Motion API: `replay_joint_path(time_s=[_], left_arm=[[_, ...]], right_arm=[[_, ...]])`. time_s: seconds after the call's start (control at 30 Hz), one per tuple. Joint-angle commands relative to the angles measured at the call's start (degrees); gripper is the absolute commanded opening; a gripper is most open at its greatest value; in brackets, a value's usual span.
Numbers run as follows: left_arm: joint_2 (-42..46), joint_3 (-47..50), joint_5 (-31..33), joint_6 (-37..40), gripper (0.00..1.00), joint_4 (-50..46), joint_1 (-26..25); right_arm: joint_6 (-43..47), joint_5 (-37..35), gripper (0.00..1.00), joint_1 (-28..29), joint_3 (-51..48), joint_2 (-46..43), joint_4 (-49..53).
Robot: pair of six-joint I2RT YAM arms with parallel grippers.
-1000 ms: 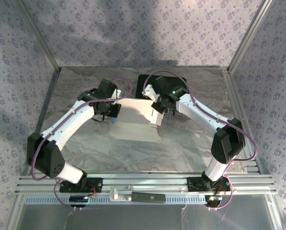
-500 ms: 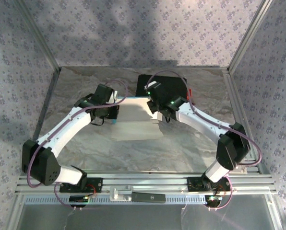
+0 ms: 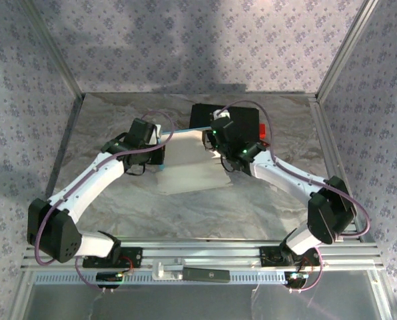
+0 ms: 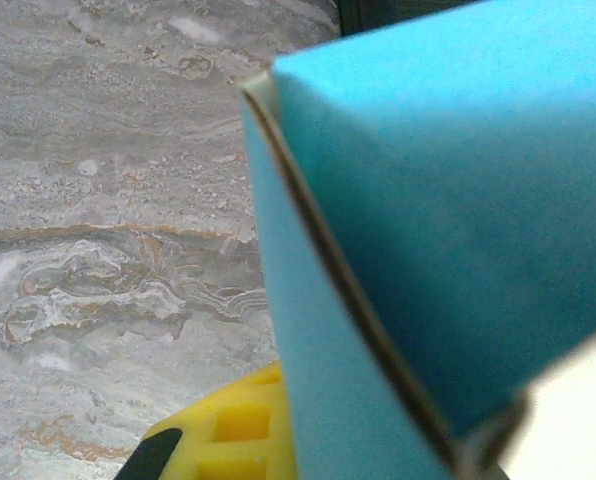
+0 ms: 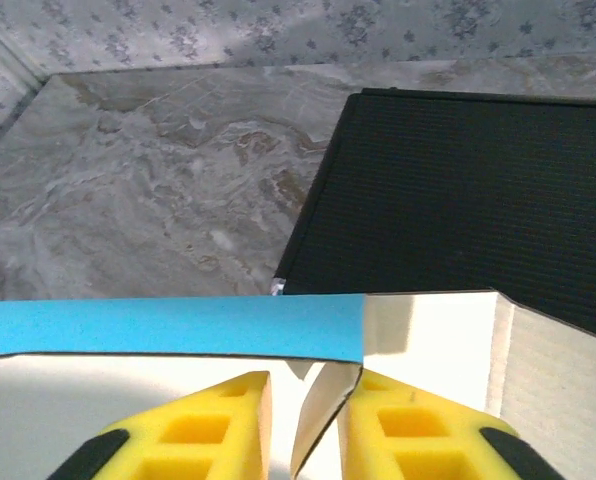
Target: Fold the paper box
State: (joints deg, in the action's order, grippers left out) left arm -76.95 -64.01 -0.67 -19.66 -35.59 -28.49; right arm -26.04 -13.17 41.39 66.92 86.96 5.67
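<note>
Mostly flat paper box [image 3: 188,170], white side up

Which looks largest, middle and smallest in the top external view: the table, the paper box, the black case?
the table: clearly largest.
the paper box: second.
the black case: looks smaller, but the right arm covers part of it, so this last place is unsure.

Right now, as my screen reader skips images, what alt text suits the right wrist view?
The right hand's yellow foam fingers straddle a white flap of the thin cyan-and-white cardboard box. Beyond lie a black textured case and the grey marbled table.
</note>
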Motion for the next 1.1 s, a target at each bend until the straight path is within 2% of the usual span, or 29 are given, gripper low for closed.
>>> replay_joint_path(time_s=[0.0, 0.2, 0.37, 0.53, 0.8, 1.07], left_arm=[[1.6, 0.2, -2.1, 0.2, 0.00, 3.8, -0.4], [2.7, 2.0, -0.3, 2.0, 0.00, 5.6, -0.5], [3.5, 3.1, 1.1, 3.2, 0.00, 7.2, -0.9], [4.1, 3.3, 3.5, 4.2, 0.00, 8.0, -2.4], [4.0, 3.5, 6.5, 4.7, 0.00, 8.2, -4.3], [4.4, 3.4, 7.4, 4.7, 0.00, 8.2, -5.0]], right_arm=[[-2.4, 5.8, 0.30, 0.5, -0.9, -5.1, -2.5], [-6.2, 8.6, 0.41, -3.6, -1.4, -12.9, 5.1], [-9.5, 15.7, 0.48, -9.0, -1.4, -14.9, 8.6], [-13.5, 14.0, 0.48, -10.3, 2.6, -12.1, 13.3], [-16.8, 15.1, 0.47, -10.8, 7.6, -5.9, 15.9], [-19.7, 14.8, 0.46, -10.8, 5.2, -6.2, 16.3]])
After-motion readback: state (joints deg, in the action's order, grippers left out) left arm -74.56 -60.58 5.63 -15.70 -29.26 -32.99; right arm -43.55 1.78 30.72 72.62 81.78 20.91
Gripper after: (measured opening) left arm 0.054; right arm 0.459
